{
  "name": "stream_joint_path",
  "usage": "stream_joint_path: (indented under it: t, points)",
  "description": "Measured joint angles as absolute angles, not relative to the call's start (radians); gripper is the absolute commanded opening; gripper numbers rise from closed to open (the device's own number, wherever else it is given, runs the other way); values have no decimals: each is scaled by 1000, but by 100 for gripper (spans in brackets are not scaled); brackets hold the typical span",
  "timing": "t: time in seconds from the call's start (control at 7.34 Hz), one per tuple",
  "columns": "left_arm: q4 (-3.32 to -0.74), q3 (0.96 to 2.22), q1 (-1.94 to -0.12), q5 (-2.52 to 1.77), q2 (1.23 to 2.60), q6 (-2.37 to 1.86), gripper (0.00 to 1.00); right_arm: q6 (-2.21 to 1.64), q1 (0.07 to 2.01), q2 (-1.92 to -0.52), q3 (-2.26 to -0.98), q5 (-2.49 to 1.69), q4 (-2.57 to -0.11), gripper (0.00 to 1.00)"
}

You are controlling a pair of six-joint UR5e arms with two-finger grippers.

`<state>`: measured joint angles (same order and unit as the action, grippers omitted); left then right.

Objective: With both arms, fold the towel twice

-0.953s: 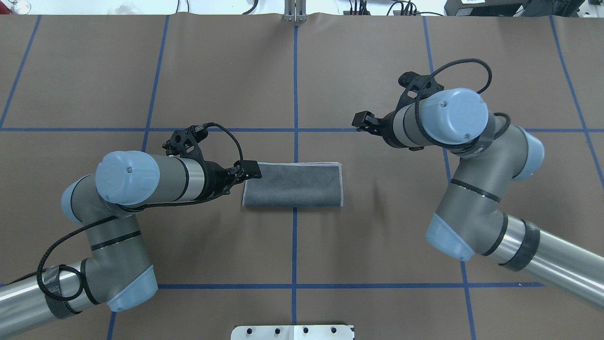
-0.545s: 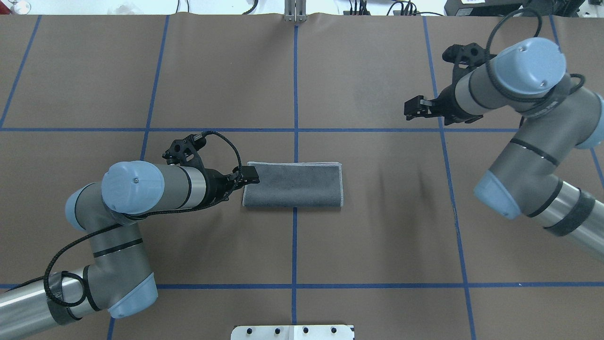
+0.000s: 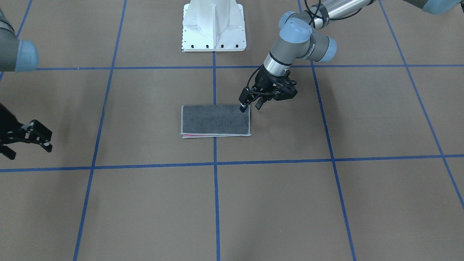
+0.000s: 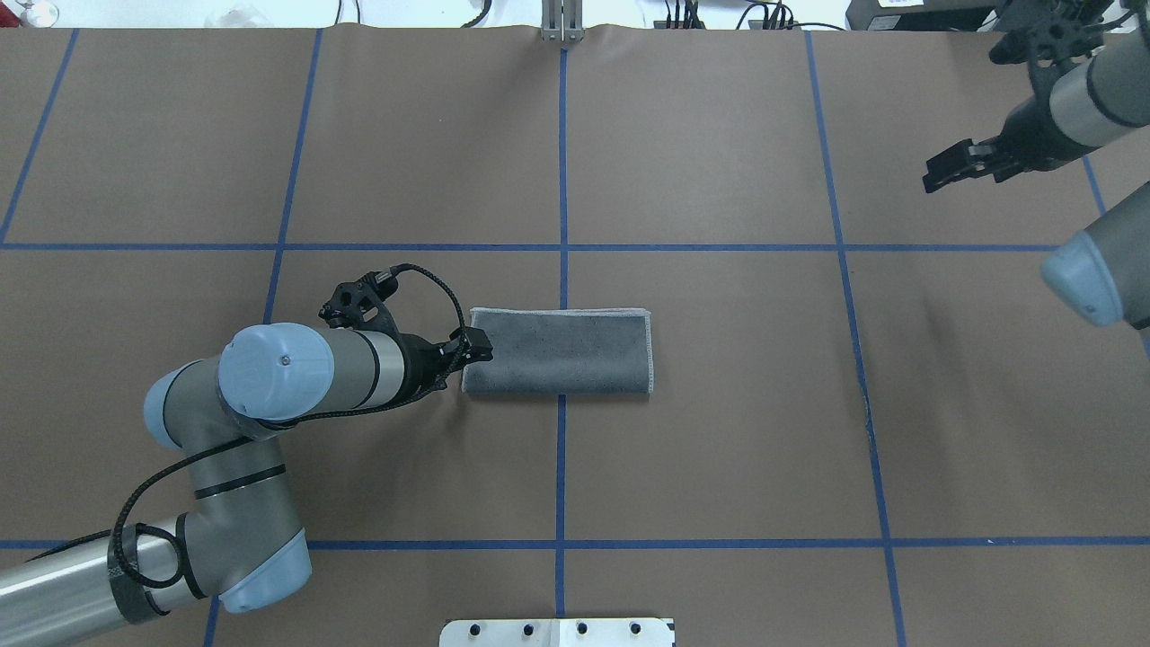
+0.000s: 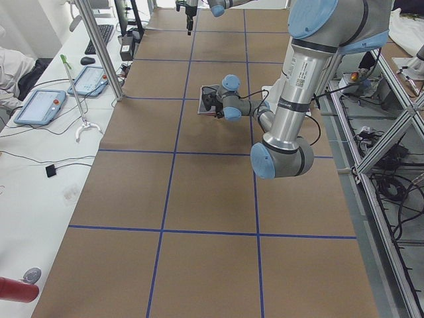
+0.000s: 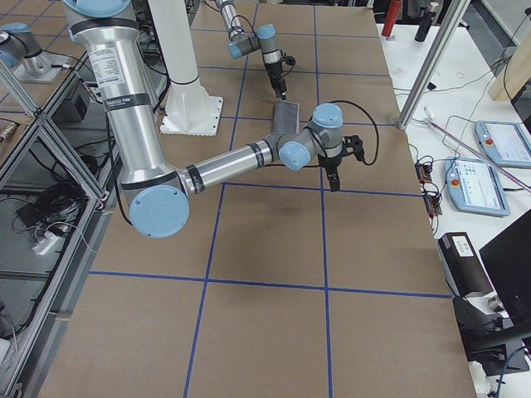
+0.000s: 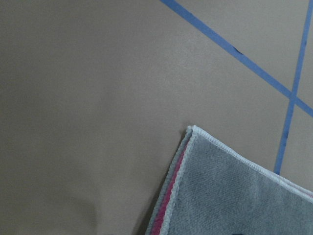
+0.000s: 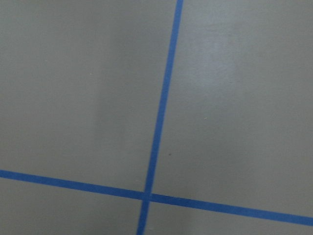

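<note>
The towel (image 4: 559, 350) lies flat at the table's middle, folded into a rectangle with the dark grey face up. A pink strip shows along its edge in the front view (image 3: 215, 121) and at its corner in the left wrist view (image 7: 244, 196). My left gripper (image 4: 481, 346) is open at the towel's left short edge, low over the table. In the front view (image 3: 250, 107) one finger sits at the towel's corner and the other stands off the cloth. My right gripper (image 4: 934, 175) is open and empty, far off at the far right (image 3: 49, 142).
The white pedestal base (image 3: 214, 25) stands at the robot's side of the table. Blue tape lines (image 8: 159, 122) cross the brown table cover (image 4: 719, 431). A side bench with teach pendants (image 6: 477, 182) runs along the far edge.
My right arm has swung away from the towel to the far right of the table. My left gripper has come down a little at the towel's left edge. The towel has not moved.
</note>
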<state>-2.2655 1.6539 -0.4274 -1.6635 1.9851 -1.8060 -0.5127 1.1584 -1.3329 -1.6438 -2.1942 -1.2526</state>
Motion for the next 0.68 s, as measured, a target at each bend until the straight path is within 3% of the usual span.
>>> stream_joint_path:
  t: [0.68]
  points:
    - [-2266, 1650, -416, -1656, 1988, -1812, 69, -134, 1449, -1353, -1459, -2332, -1319, 100]
